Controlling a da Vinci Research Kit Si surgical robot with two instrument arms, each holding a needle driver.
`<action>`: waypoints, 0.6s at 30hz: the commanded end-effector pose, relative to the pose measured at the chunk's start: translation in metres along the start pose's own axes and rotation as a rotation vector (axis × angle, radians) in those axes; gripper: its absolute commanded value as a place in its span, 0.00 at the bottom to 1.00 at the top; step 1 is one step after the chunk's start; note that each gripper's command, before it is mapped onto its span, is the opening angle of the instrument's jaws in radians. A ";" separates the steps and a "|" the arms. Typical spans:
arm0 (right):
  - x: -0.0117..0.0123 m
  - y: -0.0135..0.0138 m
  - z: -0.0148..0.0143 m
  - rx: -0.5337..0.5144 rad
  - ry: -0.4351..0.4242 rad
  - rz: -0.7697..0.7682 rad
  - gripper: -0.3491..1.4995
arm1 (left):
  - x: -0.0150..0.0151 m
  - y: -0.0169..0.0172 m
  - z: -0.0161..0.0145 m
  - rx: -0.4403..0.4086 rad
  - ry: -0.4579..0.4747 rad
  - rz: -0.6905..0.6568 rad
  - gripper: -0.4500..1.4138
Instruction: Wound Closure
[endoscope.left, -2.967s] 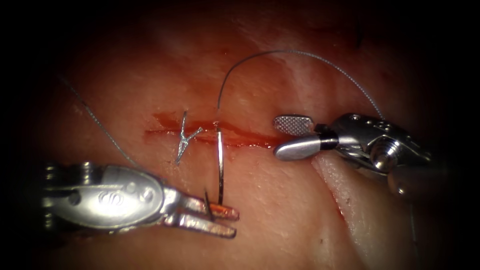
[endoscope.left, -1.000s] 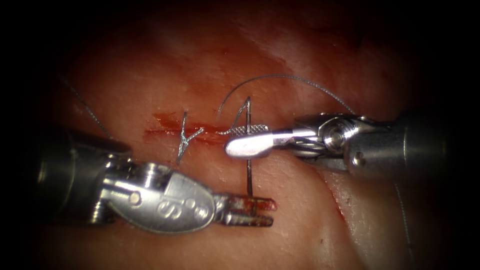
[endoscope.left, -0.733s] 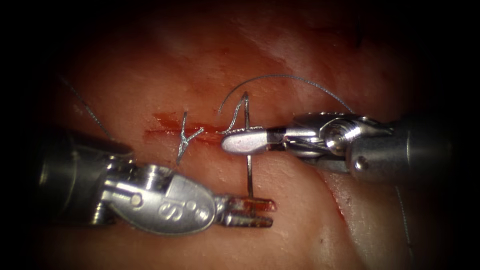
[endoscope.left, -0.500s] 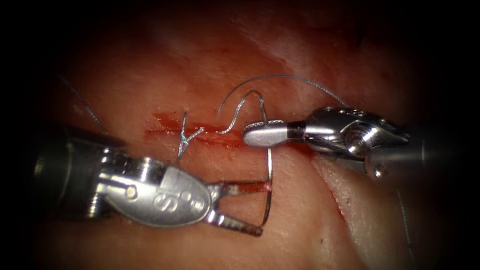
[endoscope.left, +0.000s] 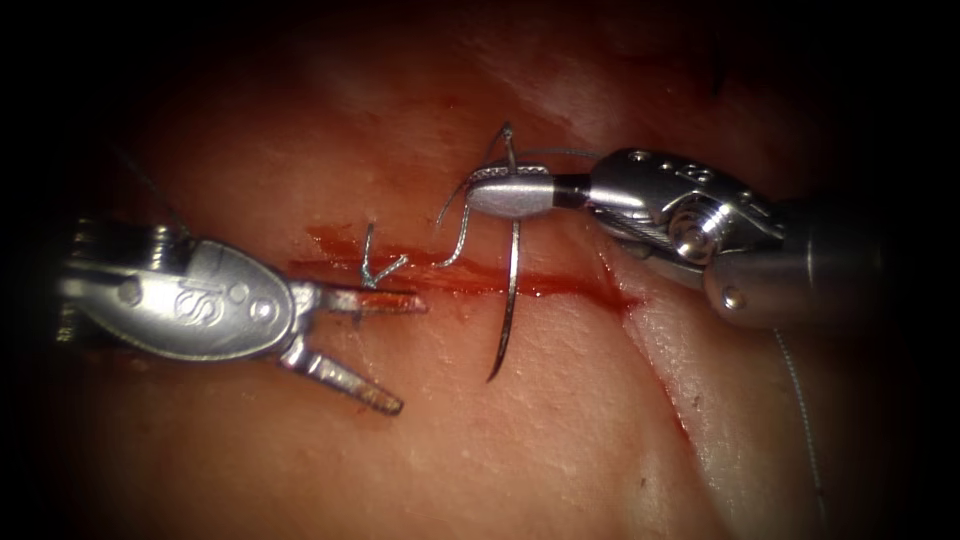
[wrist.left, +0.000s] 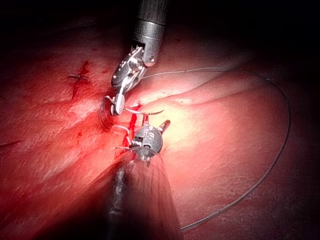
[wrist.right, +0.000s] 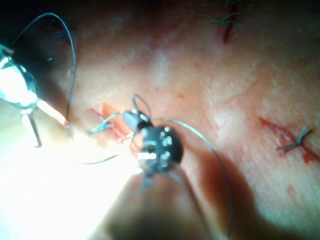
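Observation:
The tissue (endoscope.left: 560, 420) has a horizontal cut (endoscope.left: 470, 278) lined with red fluid. My right tool (endoscope.left: 478, 192) is shut on the curved needle (endoscope.left: 510, 300) near its thread end. The needle hangs free of the tissue, crossing over the cut's right half, with its point (endoscope.left: 491, 378) toward the near side. Thread (endoscope.left: 458, 240) runs from the needle's end down into the tissue by the cut. My left tool (endoscope.left: 410, 352) stands open to the left of the needle and holds nothing; its upper jaw lies along the cut. In the left wrist view the needle (wrist.left: 147, 111) lies between the two tools.
A tied stitch with short cut ends (endoscope.left: 372, 266) sits on the cut's left part. A long strand of thread (endoscope.left: 800, 400) trails off past the right tool, and loops widely (wrist.left: 280, 130). Another closed cut with a knot (wrist.right: 295, 140) lies farther off.
The right tool shut on the needle near its thread end. The left tool then let go of the point end and drew back left. The right tool lifted the needle away, drawing thread along.

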 end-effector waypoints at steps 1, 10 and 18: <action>-0.0004 0.0006 0.0012 -0.004 0.003 -0.026 0.00 | -0.0009 -0.0007 0.0011 0.004 -0.019 0.000 0.32; 0.0005 0.0017 0.0012 -0.016 0.016 -0.156 0.00 | -0.0043 -0.0057 0.0021 0.047 -0.116 -0.057 0.17; 0.0007 0.0014 0.0010 -0.015 0.015 -0.189 0.00 | -0.0091 -0.0040 0.0056 -0.008 -0.246 -0.154 0.06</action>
